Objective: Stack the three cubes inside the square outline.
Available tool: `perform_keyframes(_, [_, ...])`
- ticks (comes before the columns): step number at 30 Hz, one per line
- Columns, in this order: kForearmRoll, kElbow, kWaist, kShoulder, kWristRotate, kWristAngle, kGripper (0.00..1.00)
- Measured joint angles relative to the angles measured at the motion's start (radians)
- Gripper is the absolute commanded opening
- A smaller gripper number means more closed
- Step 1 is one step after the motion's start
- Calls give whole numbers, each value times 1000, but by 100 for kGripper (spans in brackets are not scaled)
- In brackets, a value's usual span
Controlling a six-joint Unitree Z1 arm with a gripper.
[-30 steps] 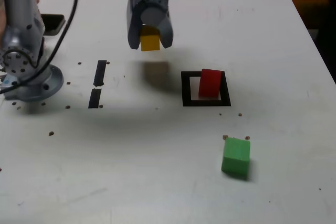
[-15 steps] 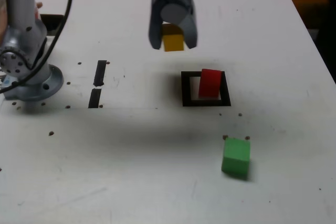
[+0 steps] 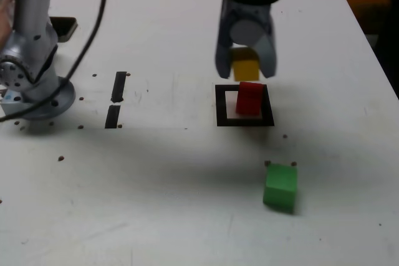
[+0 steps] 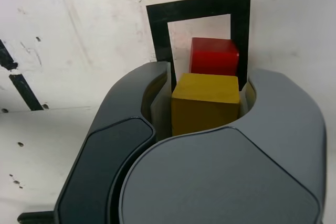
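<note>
Inside the square outline (image 3: 221, 105) sits the red cube (image 3: 250, 98) — above it, the pincer (image 3: 245, 68) pinches the yellow cube (image 3: 244, 65).

End effector (image 3: 245, 70) hides square outline (image 3: 222, 119) partly

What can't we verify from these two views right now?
- Gap between the small yellow block and the red block: exterior view, they overlap; wrist view, yellow covers it.
- Green block: outside the wrist view.
- Hand fingertips: wrist view, hidden by its own grey housing.
</note>
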Motion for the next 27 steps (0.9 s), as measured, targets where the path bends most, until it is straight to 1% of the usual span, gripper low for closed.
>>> perform_keyframes(9, [-4, -3, -1, 32, 3, -3, 26])
perform_keyframes(15, [-32, 5, -1, 49, 9, -14, 27])
perform_keyframes(19, [-47, 8, -1, 61, 18, -22, 30])
perform_keyframes(27, [-48, 19, -1, 70, 22, -31, 37])
